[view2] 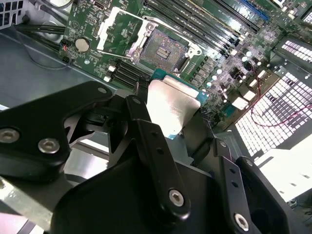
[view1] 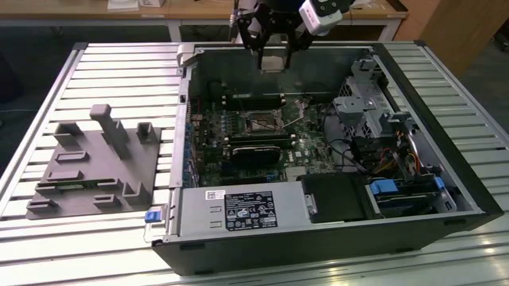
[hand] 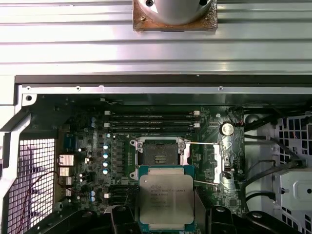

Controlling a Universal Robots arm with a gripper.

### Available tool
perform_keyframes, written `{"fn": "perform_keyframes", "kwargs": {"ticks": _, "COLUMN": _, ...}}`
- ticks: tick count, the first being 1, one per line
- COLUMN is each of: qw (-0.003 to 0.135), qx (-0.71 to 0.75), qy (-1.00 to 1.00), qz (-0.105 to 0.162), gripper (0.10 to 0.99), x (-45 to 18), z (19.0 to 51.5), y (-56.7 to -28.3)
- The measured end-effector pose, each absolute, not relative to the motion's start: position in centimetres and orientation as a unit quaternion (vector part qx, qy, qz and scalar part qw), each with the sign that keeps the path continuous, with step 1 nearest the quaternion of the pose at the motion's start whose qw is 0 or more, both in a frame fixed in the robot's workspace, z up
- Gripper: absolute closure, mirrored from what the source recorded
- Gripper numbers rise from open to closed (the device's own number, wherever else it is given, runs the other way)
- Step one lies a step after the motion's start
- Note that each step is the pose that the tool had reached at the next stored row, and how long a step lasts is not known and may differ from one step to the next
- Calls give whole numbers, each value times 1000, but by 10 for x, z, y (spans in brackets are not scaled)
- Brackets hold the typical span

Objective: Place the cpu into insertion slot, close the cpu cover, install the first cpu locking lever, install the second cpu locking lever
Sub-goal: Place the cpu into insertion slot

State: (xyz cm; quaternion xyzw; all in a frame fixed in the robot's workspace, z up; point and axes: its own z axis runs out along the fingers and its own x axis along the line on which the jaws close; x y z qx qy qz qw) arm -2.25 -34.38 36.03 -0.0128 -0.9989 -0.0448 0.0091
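My gripper (view1: 271, 58) hangs over the far side of the open computer case, shut on the cpu (view1: 272, 63), a pale silvery square chip with a green edge. In both wrist views the cpu (view2: 170, 105) (hand: 165, 197) sits between the black fingers (view2: 141, 122), above the green motherboard and apart from it. The insertion slot (view1: 261, 124) (view2: 163, 48) (hand: 158, 152) lies bare, its dark centre showing. The cpu cover (hand: 217, 161) (view2: 113, 30) is swung open beside the slot. Thin locking levers (hand: 202, 143) stand raised next to the cover.
Long black memory slots (hand: 151, 119) run beside the socket. The case holds a silvery grey power supply box (view1: 230, 210), a drive cage (view1: 368, 110) with cables, and a blue-tabbed bay (view1: 397, 187). A grey fixture plate (view1: 95, 167) lies on the slatted table at the exterior view's left.
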Motion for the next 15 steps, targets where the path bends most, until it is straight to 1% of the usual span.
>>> {"fn": "perform_keyframes", "kwargs": {"ticks": 15, "qw": 9, "qx": -13, "qy": -999, "qz": -45, "gripper": 549, "x": -22, "z": 355, "y": -344}}
